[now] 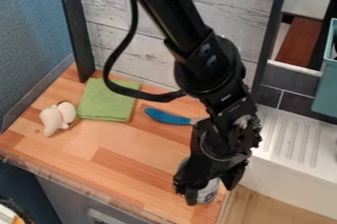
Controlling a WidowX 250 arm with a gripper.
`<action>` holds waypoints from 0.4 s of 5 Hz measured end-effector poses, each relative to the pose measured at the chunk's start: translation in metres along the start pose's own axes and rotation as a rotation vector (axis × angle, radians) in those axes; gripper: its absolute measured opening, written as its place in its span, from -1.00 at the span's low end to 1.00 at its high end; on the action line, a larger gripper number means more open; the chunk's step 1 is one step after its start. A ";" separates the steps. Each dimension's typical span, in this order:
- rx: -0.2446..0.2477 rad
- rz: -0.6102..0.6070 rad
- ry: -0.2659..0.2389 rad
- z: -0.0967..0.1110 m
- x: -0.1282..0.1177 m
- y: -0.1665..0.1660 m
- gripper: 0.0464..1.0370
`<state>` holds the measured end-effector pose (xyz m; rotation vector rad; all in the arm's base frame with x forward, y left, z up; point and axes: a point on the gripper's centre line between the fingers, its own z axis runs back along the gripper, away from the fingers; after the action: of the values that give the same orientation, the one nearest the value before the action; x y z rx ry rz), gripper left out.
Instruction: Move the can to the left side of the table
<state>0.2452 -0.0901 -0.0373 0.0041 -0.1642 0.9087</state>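
Hangs down with the gripper (210, 196) at the can (209, 189), by the wooden table's (121, 148) near right edge; cannot tell whether open, closed or gripping it. Farther back, can see a blue utensil (167, 117), then a green cloth (107, 100), with a whitish toy (55, 118) just left of it.

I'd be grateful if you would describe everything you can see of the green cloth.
The green cloth is a plain, roughly square piece of soft-looking fabric, apparently folded, with slim edges. It lies flat on the wooden tabletop, towards the pale plank wall. The arm's black cable crosses in front of its upper right part, hiding a strip. A small white plush toy sits right by its lower left corner; whether they touch, I cannot tell.
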 end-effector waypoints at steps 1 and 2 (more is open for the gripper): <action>-0.071 0.056 -0.009 -0.002 0.000 -0.009 0.93; -0.109 0.068 -0.006 -0.008 -0.005 -0.013 0.93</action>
<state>0.2535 -0.1013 -0.0454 -0.1000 -0.2202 0.9668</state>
